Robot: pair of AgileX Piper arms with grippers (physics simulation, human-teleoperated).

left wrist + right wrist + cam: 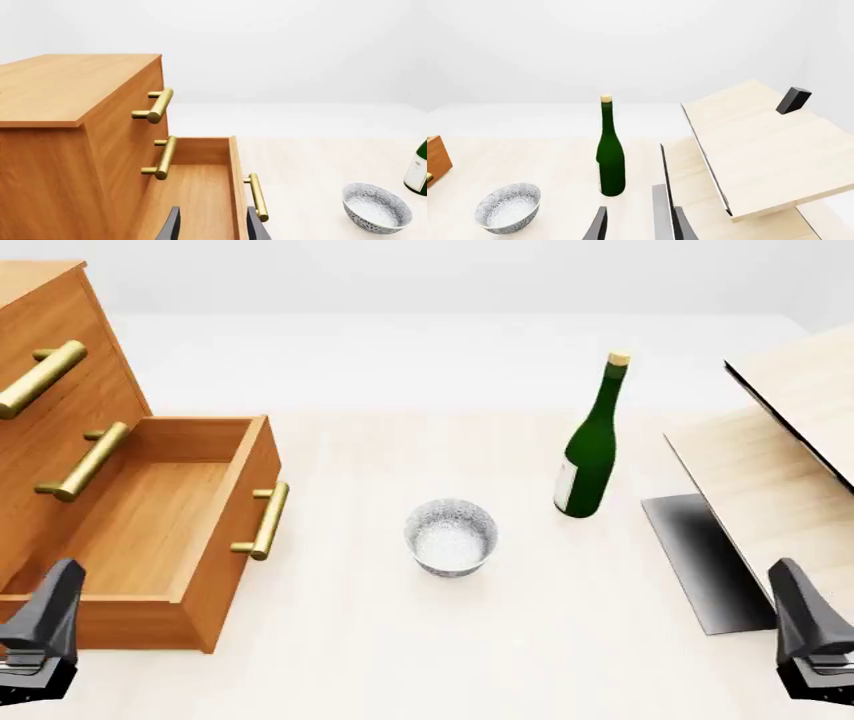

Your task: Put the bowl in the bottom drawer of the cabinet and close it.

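On the left wrist view: cabinet (73,125), orange-brown, two upper drawers shut; bottom drawer (200,190) pulled out and holding nothing, its long axis running along the cabinet front, brass handle (257,196) on the outer face. Left hand (210,225): two dark fingertips apart over the drawer, gripping nothing. Bowl (375,207) stands upright on the pale surface (313,165), mouth up, well apart from the drawer. On the front view: bowl (451,536) near the middle of the surface (400,640), between the bottom drawer (147,530) and a green bottle (590,445) standing upright; being round, it has no long axis. Left hand (40,640) and right hand (814,645) sit low at the near corners, both away from the bowl. A pale wood board (787,440) leans at the right. On the right wrist view: right hand (637,225) spread, holding nothing; bowl (508,207) beside the bottle (610,160). Status, as judged: drawer opened; grasping, placing and closing remain.
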